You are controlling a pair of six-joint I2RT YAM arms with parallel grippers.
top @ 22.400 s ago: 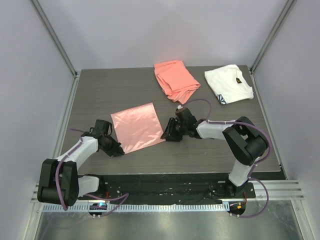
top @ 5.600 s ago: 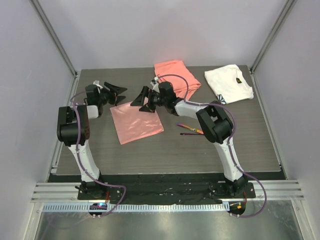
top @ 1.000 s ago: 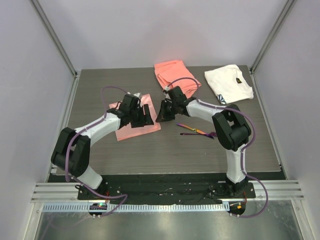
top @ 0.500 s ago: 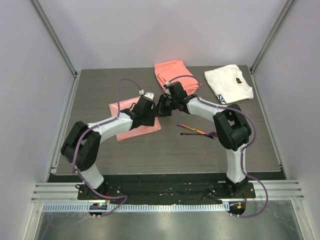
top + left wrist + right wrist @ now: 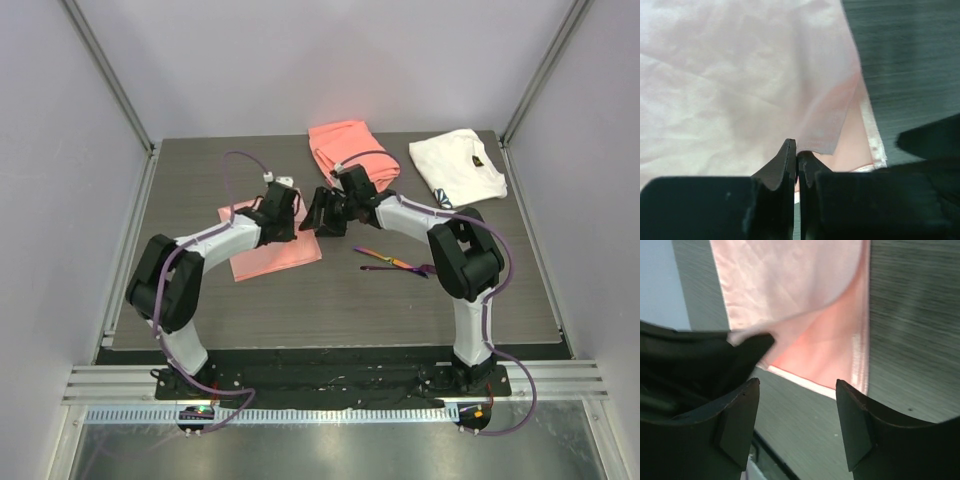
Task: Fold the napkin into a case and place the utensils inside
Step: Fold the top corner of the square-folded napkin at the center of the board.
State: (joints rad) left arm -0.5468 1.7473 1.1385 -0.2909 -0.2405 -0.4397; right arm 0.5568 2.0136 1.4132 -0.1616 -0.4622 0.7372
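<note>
The glossy pale-pink napkin [image 5: 272,255] lies partly folded on the dark table, left of centre. My left gripper [image 5: 287,220] sits near its front right corner, shut on the edge of the lifted upper layer [image 5: 796,154]. The cloth's brighter pink underlayer [image 5: 855,145] shows beside the fold. My right gripper [image 5: 318,216] is open and empty, just right of that corner, hovering over the napkin's hemmed edge [image 5: 798,385]. The two utensils, one dark purple and one rainbow-coloured, lie crossed on the table right of the napkin. No finished case shows.
A thicker coral-orange cloth [image 5: 350,156] lies folded at the back centre. A white cloth with a dark mark [image 5: 457,167] lies at the back right. Both grippers are close together, nearly touching. Grey walls enclose the table.
My left gripper has drawn back a little toward the far left, with the napkin's edge in it. My right gripper has shifted slightly left toward it.
</note>
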